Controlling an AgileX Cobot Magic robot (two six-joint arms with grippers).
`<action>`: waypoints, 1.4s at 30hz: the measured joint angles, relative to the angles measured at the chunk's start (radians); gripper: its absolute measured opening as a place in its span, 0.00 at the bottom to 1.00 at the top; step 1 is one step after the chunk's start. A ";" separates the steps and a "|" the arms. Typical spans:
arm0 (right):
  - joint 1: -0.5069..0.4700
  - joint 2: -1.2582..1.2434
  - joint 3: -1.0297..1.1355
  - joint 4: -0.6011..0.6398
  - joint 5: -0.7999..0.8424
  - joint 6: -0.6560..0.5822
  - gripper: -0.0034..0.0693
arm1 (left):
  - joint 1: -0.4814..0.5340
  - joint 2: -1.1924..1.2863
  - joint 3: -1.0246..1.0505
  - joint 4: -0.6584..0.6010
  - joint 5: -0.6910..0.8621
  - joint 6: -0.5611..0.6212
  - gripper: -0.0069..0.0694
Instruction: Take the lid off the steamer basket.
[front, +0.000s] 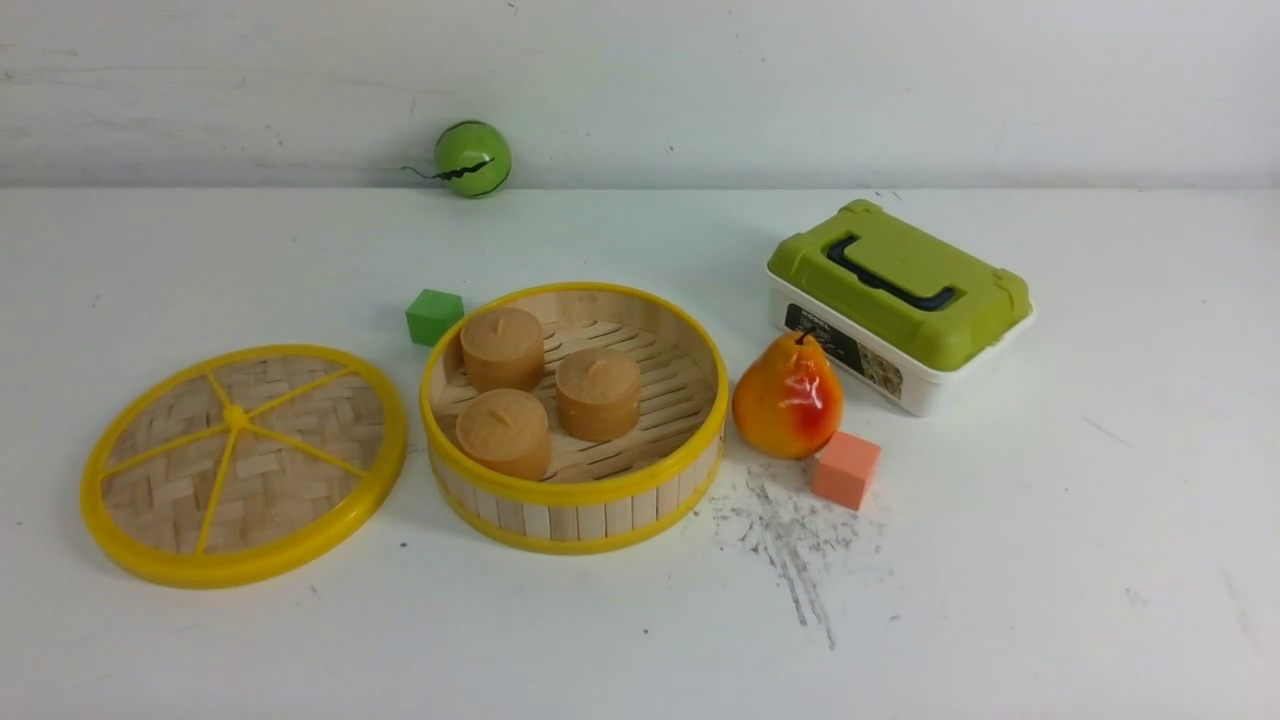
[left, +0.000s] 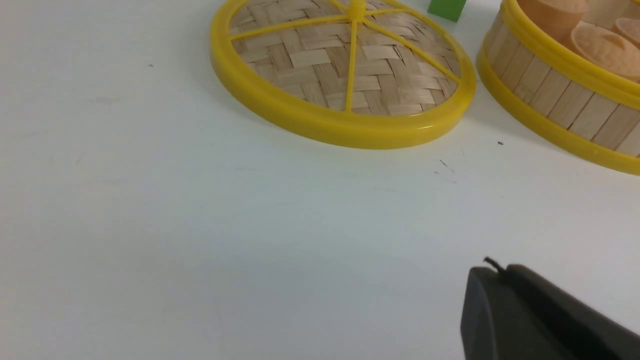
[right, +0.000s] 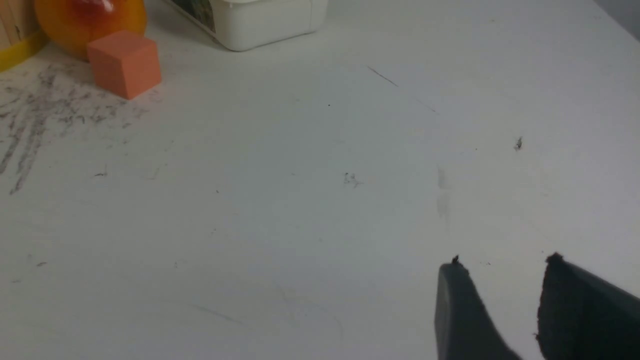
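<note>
In the left wrist view the steamer basket runs off the frame edge, and only 1 dark finger of the left gripper shows. The white box's label is too small to read, partly behind the pear

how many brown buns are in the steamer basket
3, all on the slatted floor of the steamer basket: one at the back left, one right of centre, one at the front left. None looks hidden.
</note>
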 joint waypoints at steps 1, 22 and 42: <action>0.000 0.000 0.000 0.000 0.000 0.000 0.38 | 0.000 0.000 0.000 0.000 0.000 0.000 0.09; 0.000 0.000 0.000 0.000 0.000 0.000 0.38 | 0.000 0.000 0.000 0.000 0.000 0.000 0.12; 0.000 0.000 0.000 0.000 0.000 0.000 0.38 | 0.000 0.000 0.000 0.001 0.000 0.000 0.14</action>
